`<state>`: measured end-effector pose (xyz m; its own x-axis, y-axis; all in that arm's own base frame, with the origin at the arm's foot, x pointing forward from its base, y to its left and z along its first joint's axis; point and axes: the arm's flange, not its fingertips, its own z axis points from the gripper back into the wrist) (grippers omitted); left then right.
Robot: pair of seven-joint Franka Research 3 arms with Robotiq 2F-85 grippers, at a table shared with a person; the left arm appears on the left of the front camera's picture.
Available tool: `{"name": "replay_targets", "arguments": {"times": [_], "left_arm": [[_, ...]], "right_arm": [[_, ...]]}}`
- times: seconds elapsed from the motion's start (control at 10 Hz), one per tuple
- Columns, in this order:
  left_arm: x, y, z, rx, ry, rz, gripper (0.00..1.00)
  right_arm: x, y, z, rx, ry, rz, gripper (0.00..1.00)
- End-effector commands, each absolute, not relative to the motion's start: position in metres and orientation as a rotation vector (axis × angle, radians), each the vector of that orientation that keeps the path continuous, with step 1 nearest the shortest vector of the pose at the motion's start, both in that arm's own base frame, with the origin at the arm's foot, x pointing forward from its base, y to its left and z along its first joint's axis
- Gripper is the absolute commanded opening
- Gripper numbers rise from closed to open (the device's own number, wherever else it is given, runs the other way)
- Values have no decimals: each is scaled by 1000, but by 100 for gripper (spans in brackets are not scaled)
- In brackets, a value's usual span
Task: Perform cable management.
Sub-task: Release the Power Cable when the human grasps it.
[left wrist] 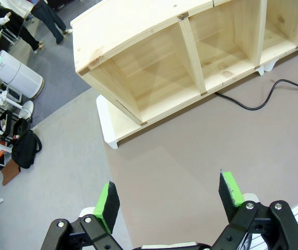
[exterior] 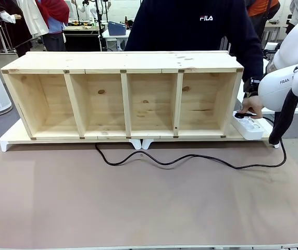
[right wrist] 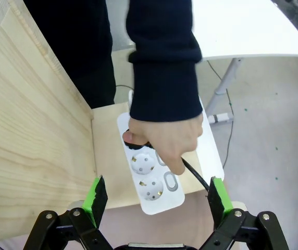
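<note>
Cable: thin glossy black, snaking loosely across brown mat.

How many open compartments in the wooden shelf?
4, side by side in the wooden shelf: far left, left of centre, right of centre, far right. All look empty.

Both arms raised, left gripper and right gripper wide apart, nothing held.
</note>
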<state>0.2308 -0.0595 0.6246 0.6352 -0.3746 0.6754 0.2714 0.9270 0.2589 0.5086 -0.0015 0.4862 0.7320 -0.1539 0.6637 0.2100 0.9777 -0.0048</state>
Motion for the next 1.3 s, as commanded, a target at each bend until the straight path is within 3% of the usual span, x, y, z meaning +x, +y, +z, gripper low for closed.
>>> {"name": "replay_targets", "arguments": {"times": [0.0, 1.2], "left_arm": [[231, -60, 625, 142, -803, -368, 100], [231, -60, 625, 142, -803, -368, 100]], "right_arm": [[508, -2, 486, -83, -716, -203, 100], [508, -2, 486, -83, -716, -203, 100]]}}
